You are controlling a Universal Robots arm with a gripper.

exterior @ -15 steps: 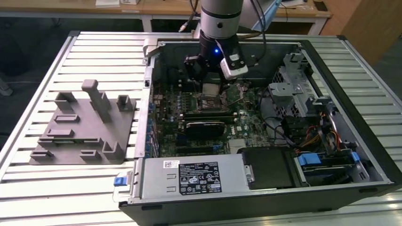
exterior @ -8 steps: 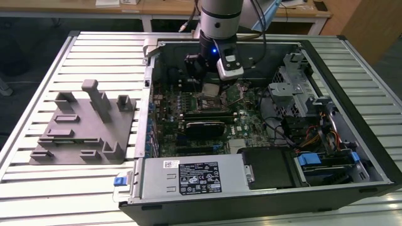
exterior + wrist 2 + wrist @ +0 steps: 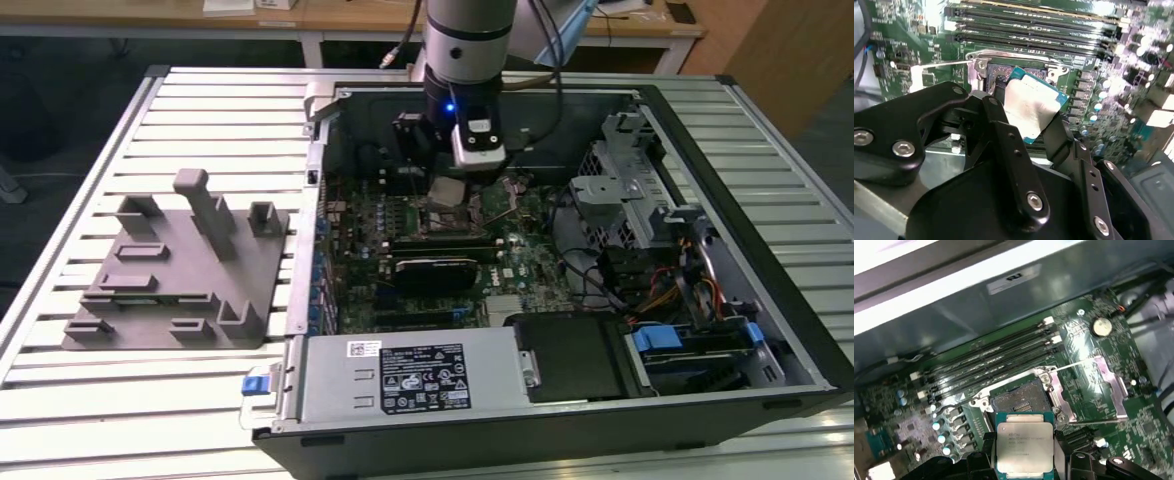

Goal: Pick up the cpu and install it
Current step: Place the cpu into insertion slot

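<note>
My gripper [image 3: 447, 192] is shut on the cpu [image 3: 449, 189], a small flat square chip with a silvery top. It hangs just above the open dark socket [image 3: 449, 216] on the green motherboard inside the computer case. In the second wrist view the cpu [image 3: 1032, 106] sits tilted between two black fingers [image 3: 1000, 125], over the socket [image 3: 1004, 74]. In the first wrist view the cpu [image 3: 1025, 442] is close to the bare socket [image 3: 1018, 400]. The socket's metal load plate [image 3: 1101, 387] is flipped open to one side, and the thin lever [image 3: 1081, 364] is raised.
The open computer case [image 3: 334, 110] lies on a slatted metal table [image 3: 200, 110]. A grey stepped block with posts [image 3: 174, 265] stands at the exterior view's left. Memory slots [image 3: 989, 357], a power supply [image 3: 414, 375], drive cages [image 3: 627, 190] and cables [image 3: 641, 290] surround the socket.
</note>
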